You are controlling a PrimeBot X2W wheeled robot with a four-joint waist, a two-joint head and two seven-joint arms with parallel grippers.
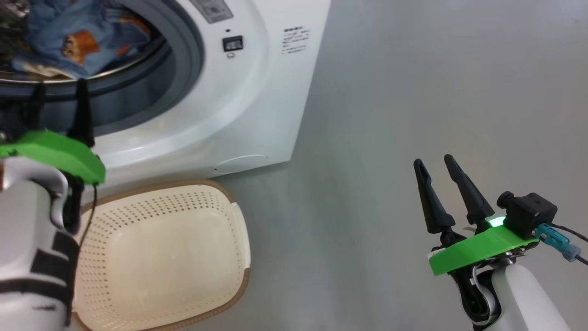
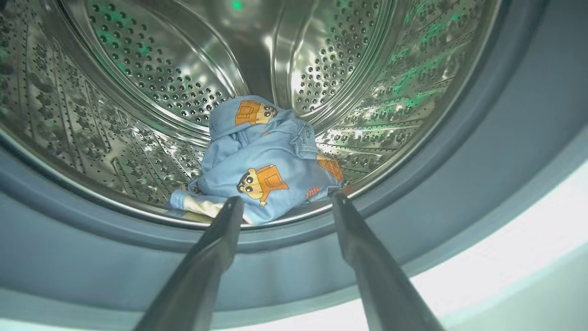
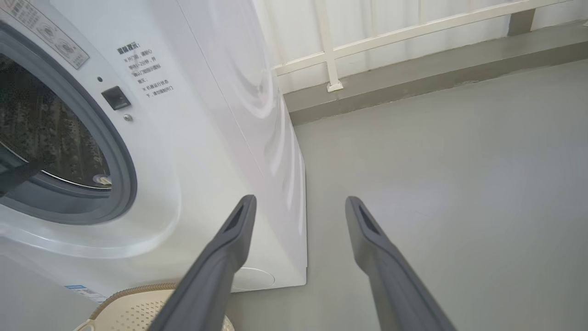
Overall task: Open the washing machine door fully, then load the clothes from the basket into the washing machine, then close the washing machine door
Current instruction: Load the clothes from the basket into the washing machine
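A smooth grey floor (image 1: 413, 92) with a matt finish and faint marks is seen in the head view. In the right wrist view the floor is bounded at its far edge by a raised grey kerb (image 3: 413, 73). A white railing (image 3: 404, 34) is mounted on the kerb. Its horizontal rail is carried by an upright post (image 3: 325, 41), which is fixed through a small white base plate (image 3: 334, 86). A pale panelled wall (image 3: 436, 11) is seen behind the railing.

washing machine (image 3: 206, 138) | front notice (image 3: 144, 69) | chinese print, too blurred to read
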